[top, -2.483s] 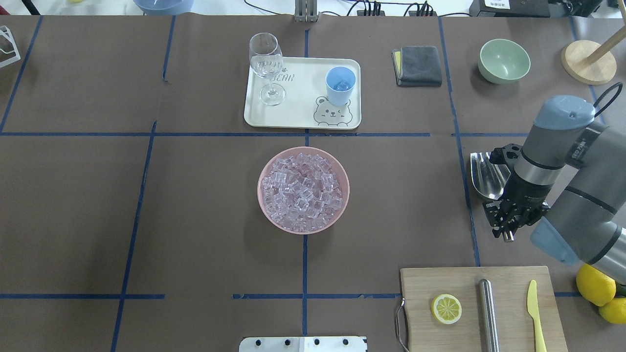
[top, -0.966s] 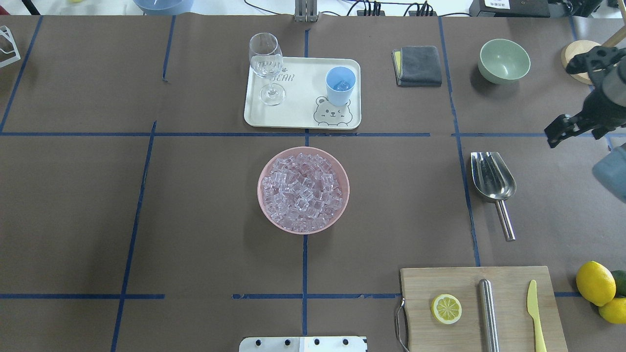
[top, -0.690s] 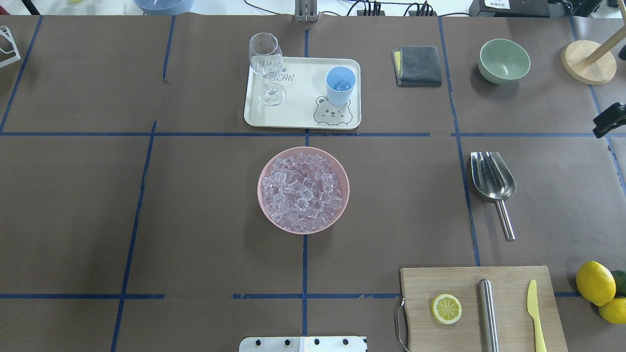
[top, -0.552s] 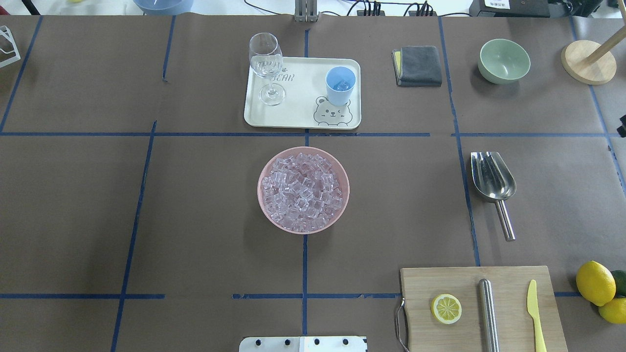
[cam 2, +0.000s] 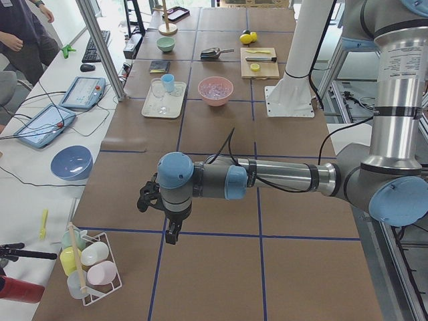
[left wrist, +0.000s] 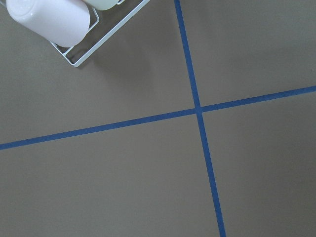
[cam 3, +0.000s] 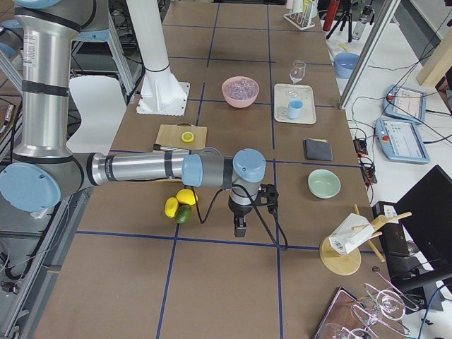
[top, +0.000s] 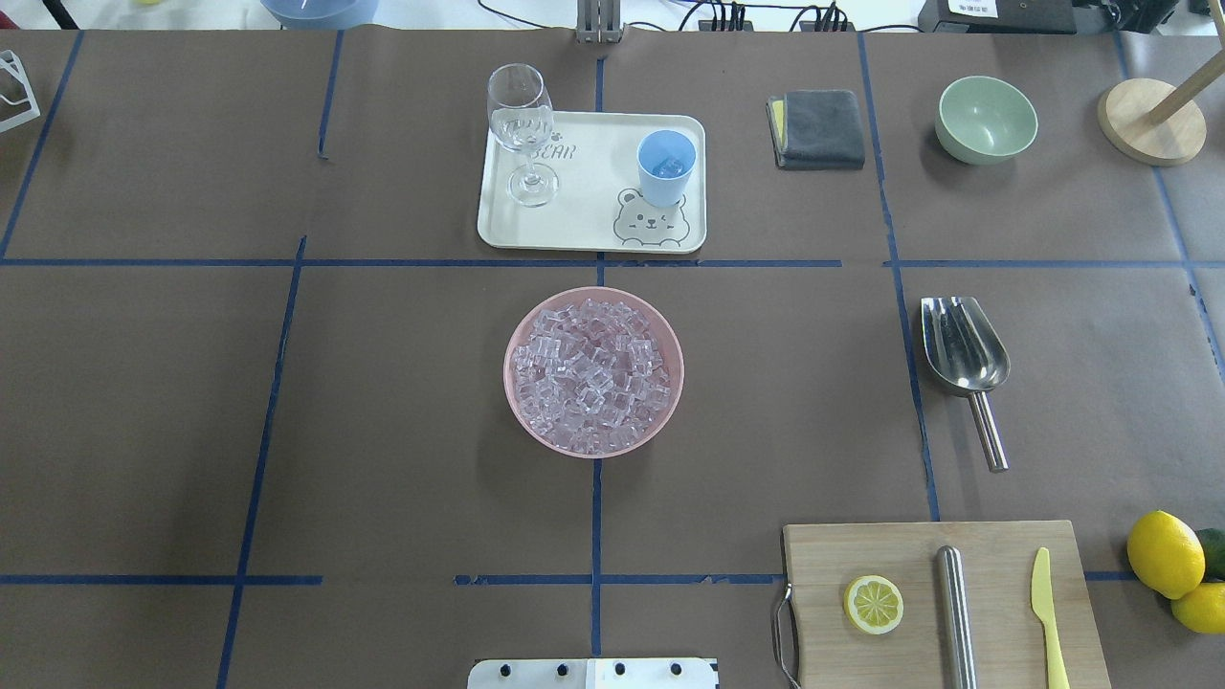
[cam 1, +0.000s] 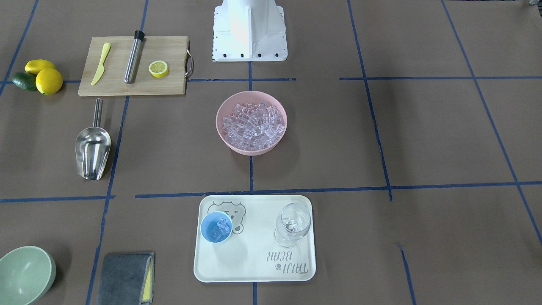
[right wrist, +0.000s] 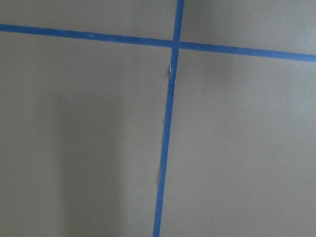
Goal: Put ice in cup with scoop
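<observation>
The ice (top: 593, 371) fills a pink bowl (top: 514, 337) at the table's middle. The light-blue cup (top: 666, 167) stands on the cream tray (top: 584, 225) and holds a few ice cubes (cam 1: 220, 228). The steel scoop (top: 965, 349) lies free on the table right of the bowl, its handle toward the robot. My left gripper (cam 2: 172, 234) hangs over bare table far to the left, seen only in the exterior left view. My right gripper (cam 3: 240, 227) hangs far to the right, seen only in the exterior right view. I cannot tell whether either is open or shut.
A wine glass (top: 522, 129) stands on the tray. A grey cloth (top: 819, 127), a green bowl (top: 987, 119) and a wooden stand (top: 1151, 122) are at the back right. A cutting board (top: 919, 660) with a lemon slice, steel cylinder and yellow knife is near right; lemons (top: 1166, 555) lie beside it.
The right arm was over the scoop's handle, then drew away to the right and left the overhead view. The scoop lies on the table where it was.
</observation>
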Robot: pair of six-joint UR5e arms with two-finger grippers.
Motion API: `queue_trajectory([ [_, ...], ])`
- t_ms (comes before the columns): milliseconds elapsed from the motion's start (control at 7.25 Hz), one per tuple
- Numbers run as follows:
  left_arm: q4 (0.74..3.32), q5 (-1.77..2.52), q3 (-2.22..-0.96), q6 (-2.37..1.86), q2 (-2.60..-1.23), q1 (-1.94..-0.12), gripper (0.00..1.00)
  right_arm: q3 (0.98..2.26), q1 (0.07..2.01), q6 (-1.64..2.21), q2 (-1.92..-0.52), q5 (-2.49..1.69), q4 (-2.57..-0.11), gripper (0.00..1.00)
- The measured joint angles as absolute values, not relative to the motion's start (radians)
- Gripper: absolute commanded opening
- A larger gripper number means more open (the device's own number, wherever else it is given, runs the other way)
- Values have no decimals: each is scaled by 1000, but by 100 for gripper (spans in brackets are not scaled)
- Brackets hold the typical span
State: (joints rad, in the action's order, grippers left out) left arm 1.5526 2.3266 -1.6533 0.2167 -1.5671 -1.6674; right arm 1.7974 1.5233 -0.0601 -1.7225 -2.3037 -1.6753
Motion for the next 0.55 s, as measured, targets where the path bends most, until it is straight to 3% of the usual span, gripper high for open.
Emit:
queue_trajectory([
  [552, 1553, 2324, -1673, 220, -1568, -1667, 100, 1796, 1529, -57, -1756, -2305, -1636, 100],
])
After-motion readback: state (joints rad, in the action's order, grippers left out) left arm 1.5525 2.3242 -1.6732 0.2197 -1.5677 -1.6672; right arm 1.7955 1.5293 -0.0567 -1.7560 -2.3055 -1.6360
